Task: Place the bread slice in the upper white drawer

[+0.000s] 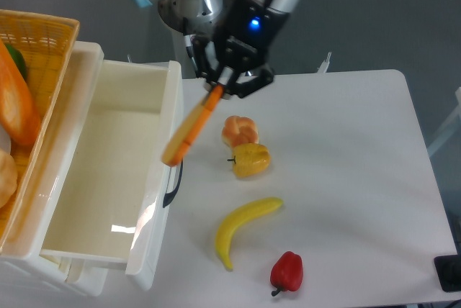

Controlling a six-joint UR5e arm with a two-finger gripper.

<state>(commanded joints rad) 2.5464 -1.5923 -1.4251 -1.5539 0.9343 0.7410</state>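
Observation:
The bread slice (191, 129) shows edge-on as a long orange-yellow stick, tilted down to the left. My gripper (218, 89) is shut on its upper end and holds it in the air. Its lower end hangs over the front wall of the upper white drawer (163, 200), just above the curved black handle (173, 182). The drawer is pulled open and its white inside shows nothing in it.
A small knotted orange bun (240, 130) and a yellow bell pepper (251, 160) lie right of the slice. A banana (241, 227) and a red pepper (287, 272) lie nearer the front. A yellow wicker basket (43, 34) with food stands left of the drawer.

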